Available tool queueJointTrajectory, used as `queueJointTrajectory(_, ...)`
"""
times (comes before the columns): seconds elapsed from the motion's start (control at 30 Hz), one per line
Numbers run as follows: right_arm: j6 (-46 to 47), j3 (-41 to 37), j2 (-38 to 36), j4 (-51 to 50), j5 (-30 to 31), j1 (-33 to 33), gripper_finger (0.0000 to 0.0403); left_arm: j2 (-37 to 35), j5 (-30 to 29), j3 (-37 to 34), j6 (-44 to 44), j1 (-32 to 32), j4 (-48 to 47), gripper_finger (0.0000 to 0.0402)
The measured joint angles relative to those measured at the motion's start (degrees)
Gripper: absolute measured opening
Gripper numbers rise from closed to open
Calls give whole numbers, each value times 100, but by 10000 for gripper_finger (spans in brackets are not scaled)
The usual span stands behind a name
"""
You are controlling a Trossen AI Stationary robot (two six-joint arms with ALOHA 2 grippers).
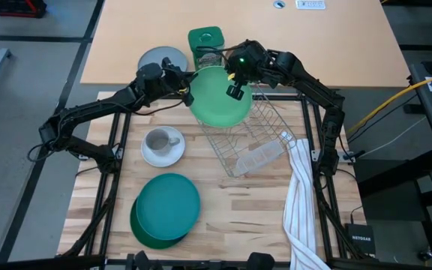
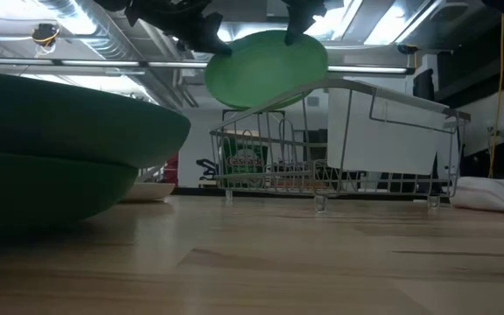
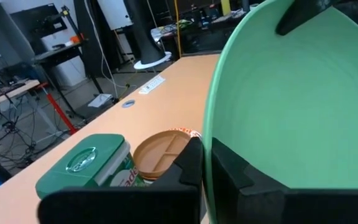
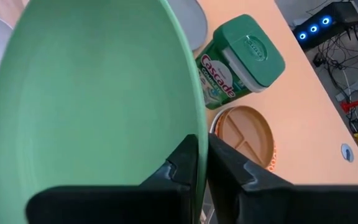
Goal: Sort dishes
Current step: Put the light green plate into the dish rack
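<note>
Both grippers are pinching the rim of the light green plate [image 1: 220, 97], the left gripper [image 1: 187, 88] on one side and the right gripper [image 1: 235, 79] opposite, holding it tilted above the wire dish rack [image 1: 255, 139]. Beneath them a pale wooden tabletop [image 1: 231, 210] is lying; beyond them an orange table [image 3: 166, 93] is stretching toward cluttered workshop benches.
</note>
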Motion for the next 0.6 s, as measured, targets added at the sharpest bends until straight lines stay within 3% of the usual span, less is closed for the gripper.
queueJointTrajectory(0.2, -114, 0, 0, -7, -30, 0, 50, 0, -387, 0, -6, -74, -7, 2)
queueJointTrajectory(0.6, -125, 3, 0, -10, 638, -7, 146, 0, -1755, -7, 148, -464, 80, 1)
